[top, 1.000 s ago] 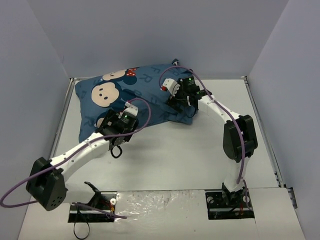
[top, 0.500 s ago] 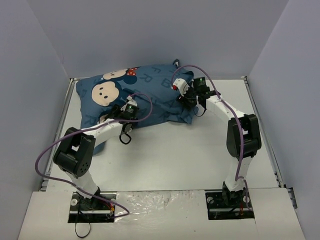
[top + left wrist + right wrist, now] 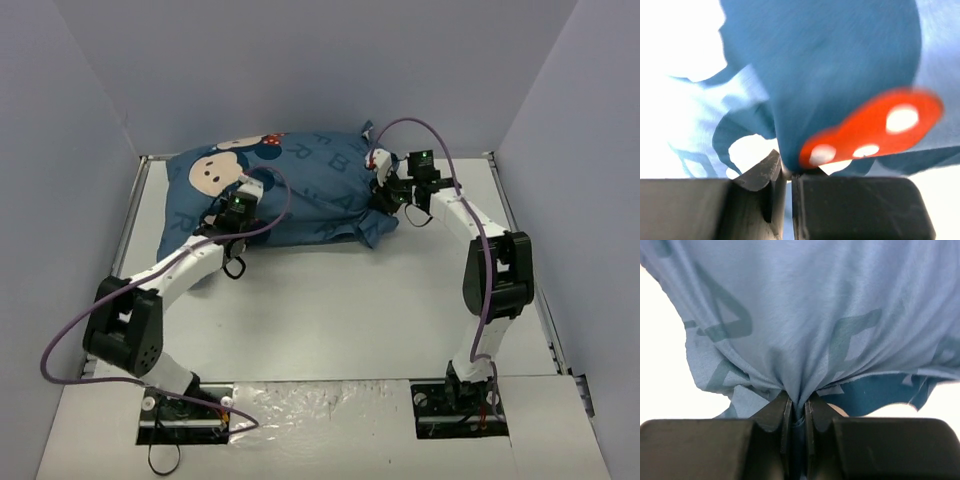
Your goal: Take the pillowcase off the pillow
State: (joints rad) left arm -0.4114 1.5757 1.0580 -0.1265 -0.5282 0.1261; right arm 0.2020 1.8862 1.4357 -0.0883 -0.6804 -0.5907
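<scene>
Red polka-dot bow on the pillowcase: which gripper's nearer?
Left. The left gripper pinches the pillowcase just in front of the bow; the right gripper clamps its right end, well to the bow's right.

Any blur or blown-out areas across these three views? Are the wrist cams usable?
Left wrist: soft and smeared, the red bow on the pillowcase is streaked, background clipped white; left tool reads sharp. Right wrist: fabric folds crisp at the right tool, side edges clipped white. Top external: even light, sharp, mild glare on the glossy strip between the arm bases.
</scene>
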